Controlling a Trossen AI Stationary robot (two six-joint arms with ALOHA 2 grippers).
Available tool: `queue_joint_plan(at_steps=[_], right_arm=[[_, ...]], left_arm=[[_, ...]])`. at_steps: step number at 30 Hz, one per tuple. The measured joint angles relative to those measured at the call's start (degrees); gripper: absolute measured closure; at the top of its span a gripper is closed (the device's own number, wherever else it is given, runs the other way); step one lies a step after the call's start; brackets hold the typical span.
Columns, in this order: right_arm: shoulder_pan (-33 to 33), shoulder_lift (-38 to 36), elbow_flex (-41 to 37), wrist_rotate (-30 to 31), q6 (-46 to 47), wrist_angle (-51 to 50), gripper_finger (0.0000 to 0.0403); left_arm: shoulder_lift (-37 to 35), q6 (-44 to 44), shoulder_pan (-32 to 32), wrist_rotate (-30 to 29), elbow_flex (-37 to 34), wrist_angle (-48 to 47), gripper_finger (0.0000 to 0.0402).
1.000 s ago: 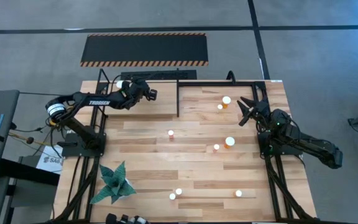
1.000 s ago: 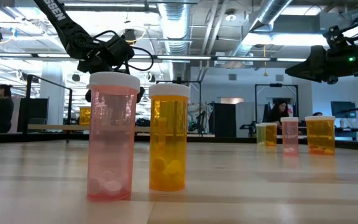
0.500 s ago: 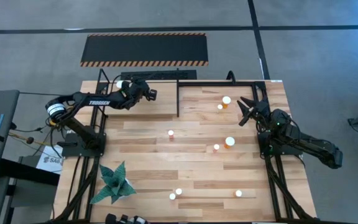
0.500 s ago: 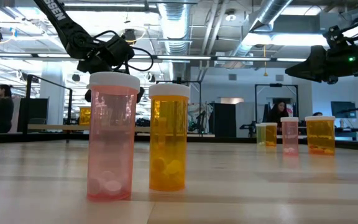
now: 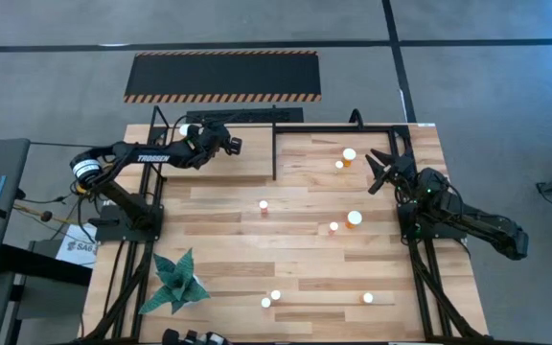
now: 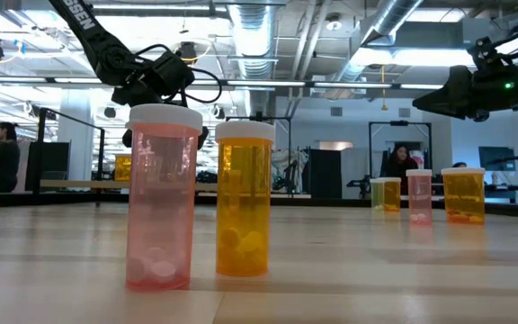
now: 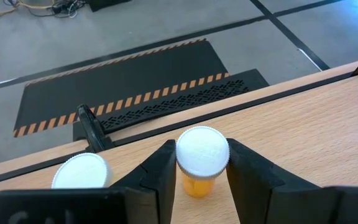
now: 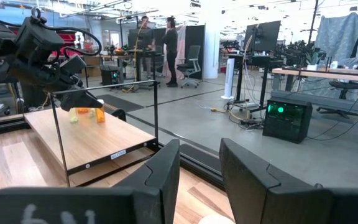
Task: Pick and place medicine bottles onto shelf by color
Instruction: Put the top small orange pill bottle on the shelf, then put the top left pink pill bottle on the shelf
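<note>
A green paper plant (image 5: 177, 280) sits near the counter's (image 5: 228, 240) front-left corner; a hazard-striped black panel (image 5: 223, 75) lies beyond its far edge.

Overhead straight down, low level near bottles (image 6: 162, 198), wrists forward

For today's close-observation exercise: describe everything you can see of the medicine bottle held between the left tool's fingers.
The medicine bottle is a small cylinder with a translucent orange body and a white round ribbed cap. It stands upright, pinched just under the cap between the two dark fingers of the left tool, over the shelf, a light wooden board. Another white-capped bottle stands beside it, apart.
</note>
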Motion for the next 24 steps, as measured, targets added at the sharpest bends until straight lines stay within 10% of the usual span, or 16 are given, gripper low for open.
queue_joint_plan(at_steps=[24], right_arm=[[0.0,0.0,0.0,0.0,0.0,0.0,0.0264]], left_arm=[[0.0,2.0,0.0,0.6,0.0,2.9,0.0212]])
